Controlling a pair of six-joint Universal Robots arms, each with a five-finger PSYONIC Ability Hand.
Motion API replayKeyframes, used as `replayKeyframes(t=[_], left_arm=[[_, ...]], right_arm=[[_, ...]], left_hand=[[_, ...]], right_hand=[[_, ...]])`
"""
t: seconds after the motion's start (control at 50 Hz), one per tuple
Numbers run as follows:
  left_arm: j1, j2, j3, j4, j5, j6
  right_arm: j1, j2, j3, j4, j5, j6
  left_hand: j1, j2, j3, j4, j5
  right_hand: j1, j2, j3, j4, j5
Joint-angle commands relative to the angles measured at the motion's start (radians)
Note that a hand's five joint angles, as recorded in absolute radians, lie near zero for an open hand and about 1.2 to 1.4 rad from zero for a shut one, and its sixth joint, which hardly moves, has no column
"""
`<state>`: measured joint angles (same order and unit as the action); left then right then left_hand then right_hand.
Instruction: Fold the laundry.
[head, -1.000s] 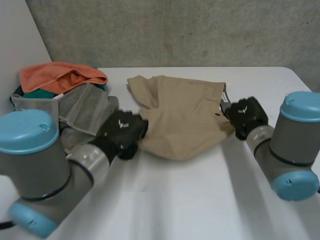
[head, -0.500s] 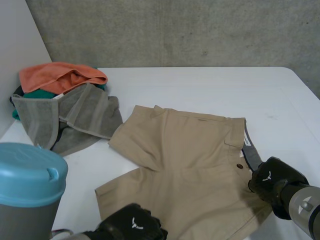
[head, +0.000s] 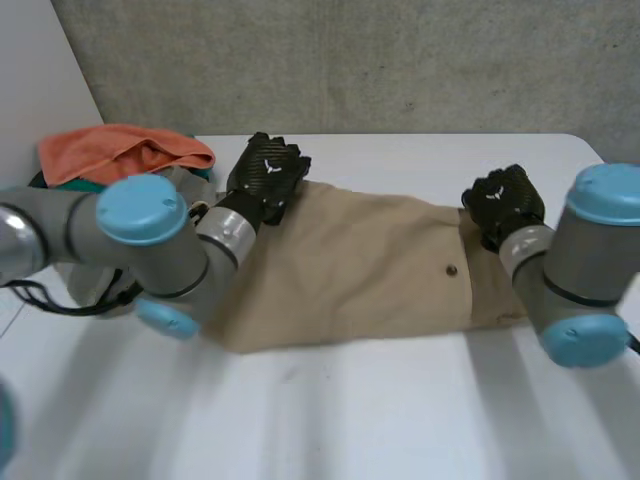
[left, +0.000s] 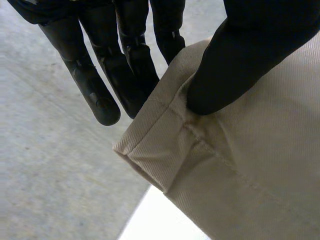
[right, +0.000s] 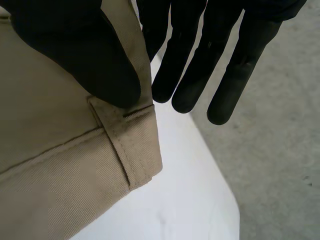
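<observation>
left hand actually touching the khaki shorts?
Touching. The left wrist view shows the left hand with its thumb pressed into the hem corner of the khaki shorts, creasing the cloth, and its fingers passing behind the edge.

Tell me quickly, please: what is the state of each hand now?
Left hand: pinching a hem corner of the beige cotton shorts.
Right hand: pinching their waistband corner.

A white worktop (head: 400, 400) with a smooth, matte surface takes up the foreground. Behind the worktop's far edge rises a rough grey concrete wall (head: 400, 60), speckled and uneven in tone. At the worktop's left stands a plain white panel (head: 25, 80), meeting the wall. The light is soft and even. In the right wrist view the worktop's corner is rounded, with grey concrete beyond it.
</observation>
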<state>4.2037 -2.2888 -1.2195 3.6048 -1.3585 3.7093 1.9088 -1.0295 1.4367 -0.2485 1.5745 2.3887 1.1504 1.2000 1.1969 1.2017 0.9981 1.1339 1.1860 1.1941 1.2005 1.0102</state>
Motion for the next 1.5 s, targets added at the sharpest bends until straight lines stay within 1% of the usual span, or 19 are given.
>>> replayKeyframes(t=[0.02, 0.04, 0.06, 0.08, 0.12, 0.24, 0.4, 0.52, 0.6, 0.7, 0.76, 0.96, 1.08, 1.18, 1.36, 1.4, 1.42, 1.44, 1.5], left_arm=[[0.01, -0.208, 0.202, 0.064, 0.003, -0.003], [0.01, -0.222, 0.218, 0.066, 0.003, -0.003], [0.01, -0.231, 0.228, 0.066, 0.001, -0.003], [0.01, -0.241, 0.241, 0.069, -0.005, -0.003], [0.007, -0.239, 0.239, 0.075, -0.008, -0.003], [-0.011, -0.167, 0.157, 0.086, -0.013, -0.009], [-0.028, 0.003, -0.021, 0.086, -0.011, -0.031], [-0.044, 0.049, -0.1, 0.083, -0.014, -0.078], [-0.045, 0.06, -0.118, 0.081, -0.014, -0.098], [-0.045, 0.072, -0.124, 0.075, -0.016, -0.1], [-0.044, 0.106, -0.136, 0.072, -0.016, -0.104], [-0.042, 0.212, -0.21, 0.072, -0.016, -0.123], [-0.036, 0.249, -0.255, 0.072, -0.016, -0.157], [-0.033, 0.261, -0.278, 0.072, -0.016, -0.163], [-0.037, 0.285, -0.284, 0.074, -0.017, -0.17], [-0.039, 0.285, -0.276, 0.074, -0.017, -0.177], [-0.039, 0.285, -0.273, 0.074, -0.017, -0.181], [-0.04, 0.285, -0.262, 0.075, -0.017, -0.195], [-0.04, 0.285, -0.238, 0.072, -0.022, -0.222]], right_arm=[[0.001, 0.189, -0.148, -0.214, 0.025, 0.026], [0.0, 0.216, -0.168, -0.253, 0.03, 0.036], [0.0, 0.224, -0.174, -0.267, 0.035, 0.043], [0.0, 0.23, -0.177, -0.276, 0.035, 0.05], [-0.004, 0.227, -0.177, -0.27, 0.024, 0.082], [-0.022, 0.129, -0.13, -0.089, -0.008, 0.178], [-0.125, -0.038, -0.013, 0.302, -0.169, 0.308], [-0.149, -0.035, 0.056, 0.29, -0.172, 0.307], [-0.149, 0.0, 0.068, 0.249, -0.166, 0.3], [-0.155, 0.036, 0.062, 0.209, -0.13, 0.281], [-0.191, 0.016, 0.076, 0.192, -0.047, 0.244], [-0.303, -0.133, 0.149, 0.098, 0.015, -0.121], [-0.176, -0.139, 0.12, 0.077, -0.008, -0.152], [0.077, -0.127, 0.129, -0.072, -0.146, -0.171], [0.271, 0.002, 0.22, -0.215, -0.428, -0.278], [0.273, 0.006, 0.228, -0.216, -0.442, -0.301], [0.271, 0.002, 0.228, -0.216, -0.442, -0.304], [0.274, -0.003, 0.229, -0.218, -0.435, -0.299], [0.26, -0.05, 0.24, -0.209, -0.424, -0.225]], left_hand=[[0.246, 0.196, 0.199, 0.195, 0.224], [0.235, 0.185, 0.188, 0.183, 0.212], [0.04, -0.01, -0.007, -0.012, 0.018], [-0.439, -0.488, -0.485, -0.49, -0.461], [-0.976, -1.025, -1.022, -1.027, -0.998], [-0.975, -1.025, -1.022, -1.026, -0.997], [-0.975, -1.025, -1.022, -1.026, -0.997], [-0.975, -1.025, -1.022, -1.026, -0.997], [-0.975, -1.025, -1.022, -1.026, -0.997], [-0.975, -1.025, -1.022, -1.026, -0.997], [-0.975, -1.025, -1.022, -1.026, -0.997], [-0.975, -1.025, -1.022, -1.026, -0.997], [-0.975, -1.025, -1.022, -1.026, -0.997], [-0.975, -1.025, -1.022, -1.026, -0.997], [-0.975, -1.025, -1.022, -1.026, -0.997], [-0.975, -1.025, -1.022, -1.026, -0.997], [-0.975, -1.025, -1.022, -1.026, -0.997], [-0.975, -1.025, -1.022, -1.026, -0.997], [-0.975, -1.025, -1.022, -1.026, -0.997]], right_hand=[[0.262, 0.21, 0.202, 0.196, 0.212], [-0.364, -0.417, -0.425, -0.431, -0.415], [-0.696, -0.748, -0.756, -0.763, -0.747], [-0.959, -1.011, -1.02, -1.026, -1.01], [-0.959, -1.011, -1.02, -1.026, -1.01], [-0.959, -1.011, -1.02, -1.026, -1.01], [-0.941, -0.993, -1.001, -1.007, -0.992], [-0.808, -0.861, -0.869, -0.875, -0.859], [-0.603, -0.656, -0.664, -0.67, -0.654], [0.261, 0.209, 0.2, 0.194, 0.21], [0.262, 0.21, 0.202, 0.196, 0.212], [0.262, 0.21, 0.202, 0.196, 0.212], [0.262, 0.21, 0.202, 0.196, 0.212], [0.262, 0.21, 0.202, 0.196, 0.212], [0.262, 0.21, 0.202, 0.196, 0.212], [-0.122, -0.174, -0.182, -0.188, -0.173], [-0.604, -0.656, -0.664, -0.67, -0.655], [-0.8, -0.852, -0.861, -0.867, -0.851], [-0.959, -1.011, -1.02, -1.026, -1.01]])
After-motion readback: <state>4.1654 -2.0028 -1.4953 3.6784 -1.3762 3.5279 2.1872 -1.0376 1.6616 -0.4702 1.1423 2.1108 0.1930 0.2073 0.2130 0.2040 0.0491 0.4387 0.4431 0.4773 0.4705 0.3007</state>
